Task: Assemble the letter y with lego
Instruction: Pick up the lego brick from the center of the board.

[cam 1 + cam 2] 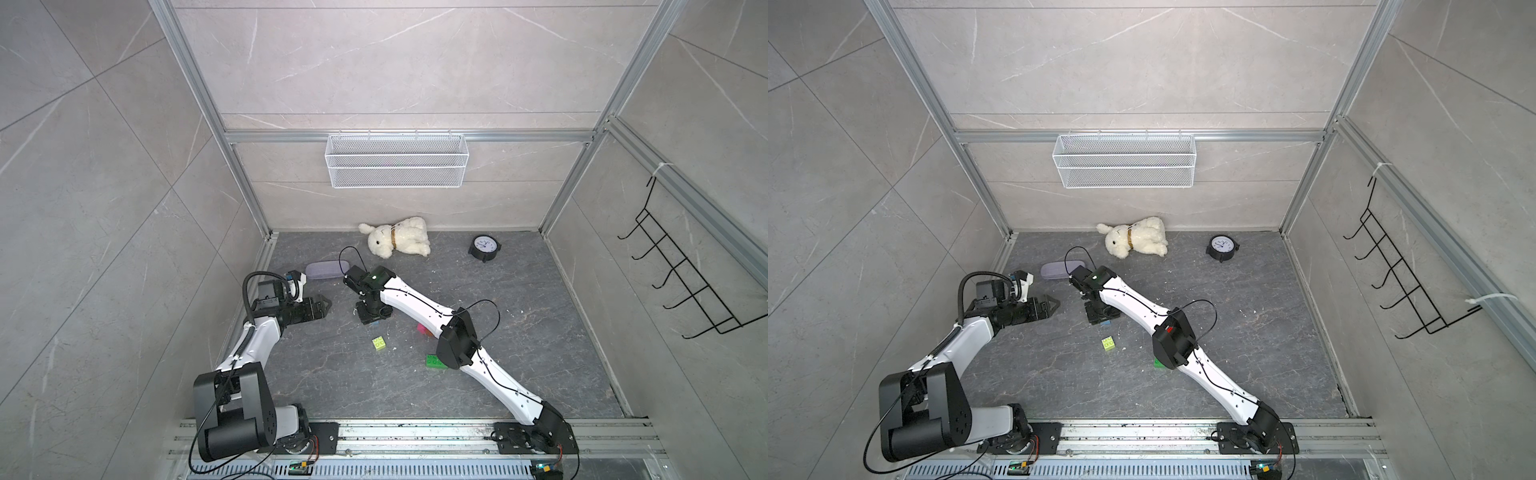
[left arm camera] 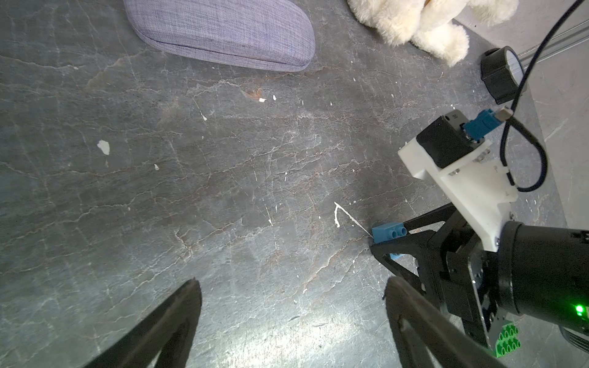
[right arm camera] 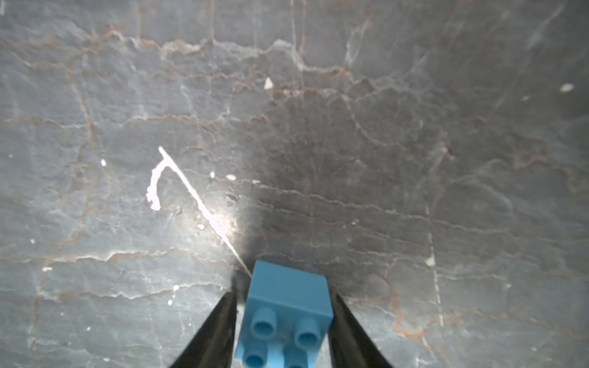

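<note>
My right gripper [image 3: 284, 294] points down at the floor, closing on a blue lego brick [image 3: 287, 306] with its studs facing the camera. In both top views the gripper [image 1: 370, 318] hides most of that brick; the left wrist view shows it [image 2: 387, 232] resting on the floor between the fingers. A yellow-green brick [image 1: 378, 343] [image 1: 1108, 345] lies loose just nearer. A longer green brick [image 1: 435, 360] [image 2: 506, 342] and a pink one [image 1: 423, 329] lie partly hidden under the right arm. My left gripper [image 1: 326, 307] [image 2: 292, 283] hangs open and empty to the left. The letter y is out of view.
A white plush rabbit [image 1: 397, 237] and a black clock [image 1: 484, 247] sit by the back wall. A lilac glasses case [image 1: 326, 270] lies beyond the left gripper. A white wire basket [image 1: 397, 160] hangs on the back wall, a black hook rack [image 1: 685, 282] on the right wall.
</note>
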`<state>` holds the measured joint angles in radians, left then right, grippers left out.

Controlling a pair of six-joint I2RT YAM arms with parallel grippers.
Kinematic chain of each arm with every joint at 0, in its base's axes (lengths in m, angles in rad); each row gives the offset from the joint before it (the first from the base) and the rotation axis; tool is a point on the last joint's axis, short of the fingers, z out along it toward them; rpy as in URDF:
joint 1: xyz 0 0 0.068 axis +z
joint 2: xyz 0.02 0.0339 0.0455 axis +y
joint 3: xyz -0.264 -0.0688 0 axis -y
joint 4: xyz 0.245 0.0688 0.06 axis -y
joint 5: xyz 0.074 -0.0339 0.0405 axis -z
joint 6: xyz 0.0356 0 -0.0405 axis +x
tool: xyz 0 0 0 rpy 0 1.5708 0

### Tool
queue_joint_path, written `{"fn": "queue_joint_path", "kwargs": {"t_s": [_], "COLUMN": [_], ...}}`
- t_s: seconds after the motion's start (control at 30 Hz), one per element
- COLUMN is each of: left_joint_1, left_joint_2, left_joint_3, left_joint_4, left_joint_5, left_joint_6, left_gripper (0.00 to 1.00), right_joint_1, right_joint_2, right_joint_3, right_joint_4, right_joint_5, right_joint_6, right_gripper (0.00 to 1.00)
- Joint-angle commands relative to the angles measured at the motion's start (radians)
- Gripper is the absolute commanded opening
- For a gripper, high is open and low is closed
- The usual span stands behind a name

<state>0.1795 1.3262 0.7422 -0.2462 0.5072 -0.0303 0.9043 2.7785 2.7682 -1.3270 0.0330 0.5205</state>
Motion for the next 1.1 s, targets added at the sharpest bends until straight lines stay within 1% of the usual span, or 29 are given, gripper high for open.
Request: {"fn": "queue_joint_path", "kwargs": {"t_s": [0.0,0.17,0.23,0.37,0.47,0.5,0.53,0.63,0.67,0.7,0.87,0.97,1.07], "left_joint_1": [0.006,0.006,0.006,0.005,-0.005,-0.015,-0.030,-0.083,-0.099,-0.113,-0.192,-0.231,-0.245], "left_joint_2": [-0.019,-0.015,-0.012,-0.006,0.002,0.004,0.006,0.016,0.020,0.025,0.053,0.073,0.082], "left_joint_3": [0.009,0.009,0.008,0.008,0.001,-0.001,-0.003,-0.006,-0.006,-0.007,-0.006,-0.002,0.001], "left_joint_4": [0.005,0.006,0.008,0.018,0.038,0.042,0.047,0.048,0.048,0.048,0.049,0.046,0.047], "left_joint_5": [0.031,0.034,0.044,0.094,0.146,0.162,0.174,0.193,0.195,0.194,0.197,0.200,0.196], "left_joint_6": [0.007,0.007,0.001,-0.016,-0.047,-0.050,-0.051,-0.042,-0.042,-0.041,-0.030,-0.025,-0.020], "left_gripper": [0.93,0.93,0.93,0.92,0.92,0.92,0.92,0.92,0.92,0.92,0.92,0.92,0.92], "right_joint_1": [-0.008,-0.009,-0.007,-0.004,0.002,0.007,0.010,0.011,0.011,0.011,0.008,-0.003,-0.029], "right_joint_2": [0.033,0.027,0.014,-0.050,-0.139,-0.182,-0.249,-0.472,-0.554,-0.616,-0.917,-1.063,-1.145], "right_joint_3": [0.001,0.005,0.012,-0.007,-0.097,-0.152,-0.253,-0.602,-0.740,-0.837,-1.278,-1.479,-1.586], "right_joint_4": [0.027,0.019,0.014,0.008,0.023,0.045,0.084,0.274,0.354,0.401,0.556,0.590,0.576], "right_joint_5": [-0.003,-0.005,-0.004,0.045,0.084,0.090,0.098,0.091,0.078,0.065,-0.009,-0.093,-0.160], "right_joint_6": [0.016,0.000,-0.026,-0.136,-0.251,-0.293,-0.336,-0.440,-0.479,-0.514,-0.733,-0.895,-1.026], "right_gripper": [0.45,0.37,0.36,0.35,0.33,0.33,0.34,0.34,0.34,0.34,0.34,0.34,0.34]}}
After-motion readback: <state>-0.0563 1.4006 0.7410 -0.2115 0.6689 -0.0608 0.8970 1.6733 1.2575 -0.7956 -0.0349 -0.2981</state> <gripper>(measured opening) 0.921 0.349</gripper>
